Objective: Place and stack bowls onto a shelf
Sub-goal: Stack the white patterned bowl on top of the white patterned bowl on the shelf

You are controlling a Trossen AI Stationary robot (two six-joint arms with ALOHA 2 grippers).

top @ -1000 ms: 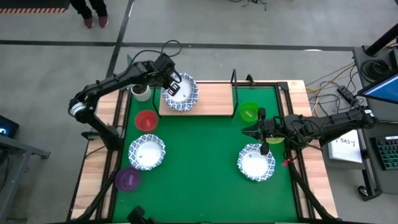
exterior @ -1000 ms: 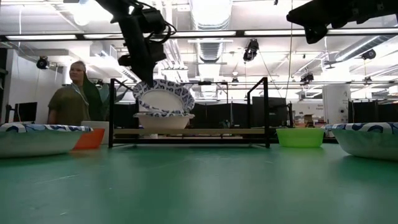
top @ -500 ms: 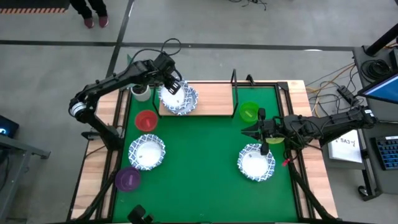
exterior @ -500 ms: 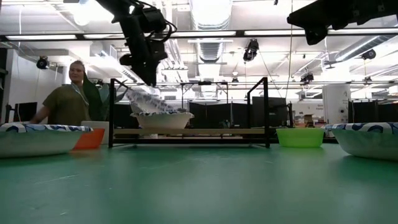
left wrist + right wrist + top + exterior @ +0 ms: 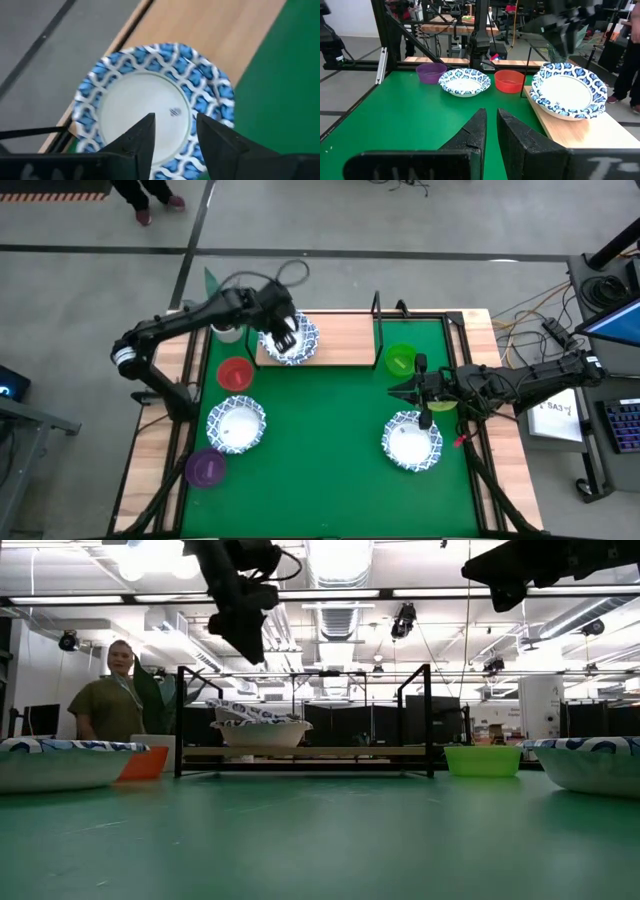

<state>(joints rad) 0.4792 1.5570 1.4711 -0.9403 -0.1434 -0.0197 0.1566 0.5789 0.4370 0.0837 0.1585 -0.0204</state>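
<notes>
Two blue-patterned white bowls (image 5: 291, 340) sit nested on the left end of the wooden shelf (image 5: 340, 340). In the low view the upper bowl (image 5: 250, 713) lies tilted inside the lower one (image 5: 262, 734). My left gripper (image 5: 175, 134) hovers open just above them (image 5: 244, 640), with the bowl's white inside (image 5: 145, 107) below its fingers. My right gripper (image 5: 398, 390) is shut and waits above the mat, between the green bowl (image 5: 400, 360) and another patterned bowl (image 5: 411, 442).
On the green mat (image 5: 330, 430) stand a red bowl (image 5: 235, 373), a patterned bowl (image 5: 236, 424) and a purple bowl (image 5: 206, 468). A yellow-green bowl (image 5: 442, 406) lies under the right arm. A small white pot (image 5: 228, 331) sits left of the shelf. A person (image 5: 112, 695) stands beyond the table.
My left gripper lowered the tilted patterned bowl into the bowl on the shelf, let it go, and rose clear, shifting slightly toward the table's right. The upper bowl now rests nested and slightly tilted in the lower one. The right arm kept still.
</notes>
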